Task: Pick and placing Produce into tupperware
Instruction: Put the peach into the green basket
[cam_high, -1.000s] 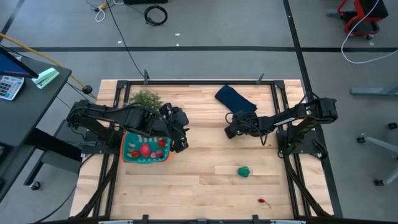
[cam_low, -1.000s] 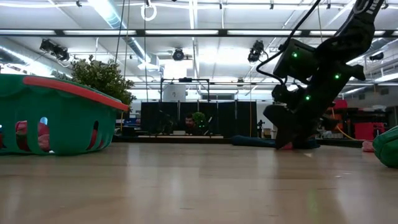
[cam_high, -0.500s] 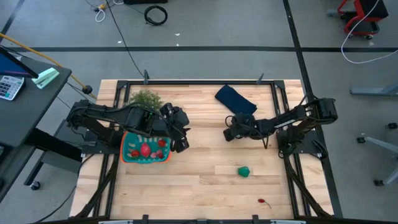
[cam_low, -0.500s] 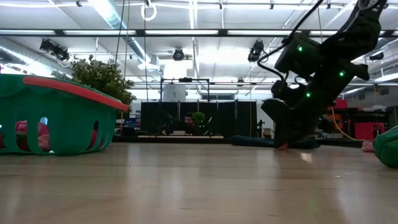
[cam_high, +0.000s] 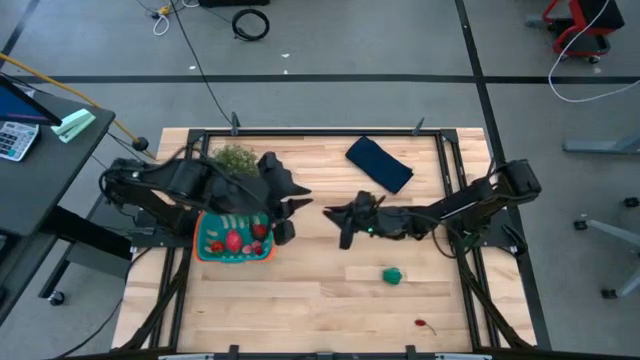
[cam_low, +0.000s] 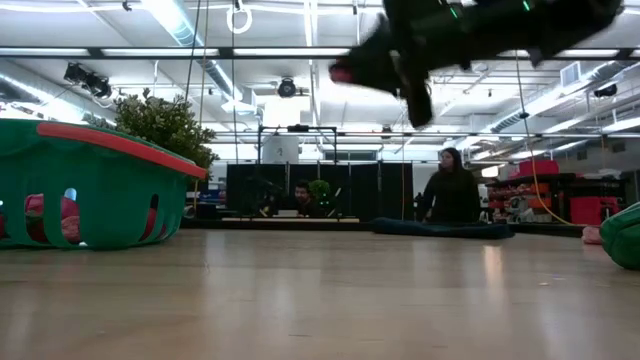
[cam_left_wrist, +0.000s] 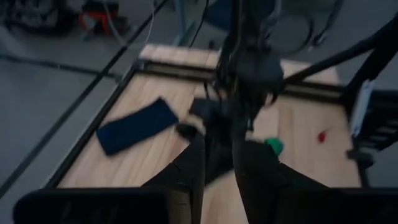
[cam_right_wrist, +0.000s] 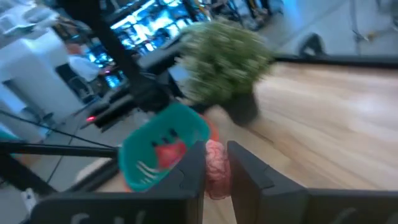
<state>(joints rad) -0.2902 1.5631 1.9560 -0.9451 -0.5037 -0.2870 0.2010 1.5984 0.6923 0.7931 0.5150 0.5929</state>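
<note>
**Right jaws clamped on a pink piece of produce, carried toward the tupperware**

High view: the right jaws (cam_high: 343, 222) are held over the middle of the worktop (cam_high: 330, 290), but their grip is too small to be made out here. The left jaws (cam_high: 292, 203) are raised beside the tupperware (cam_high: 234, 240); whether they stand apart or together cannot be told. Red and pink produce is seen inside the teal container. A green piece (cam_high: 392, 275) and a small red piece (cam_high: 424, 324) lie apart on bare wood. A dark blue cloth (cam_high: 380, 163) and a bushy plant (cam_high: 235, 158) are set at the far side.

Low view: the tupperware is cut off at the frame edge, its orange rim visible; a blurred arm crosses overhead, a pink spot at its tip. A person is seen beyond the worktop.

Left wrist view: heavily blurred; nothing is seen between the fingers.

Right wrist view: a pink, ridged piece (cam_right_wrist: 215, 167) is pinched between the fingers, with the tupperware ahead.
</note>
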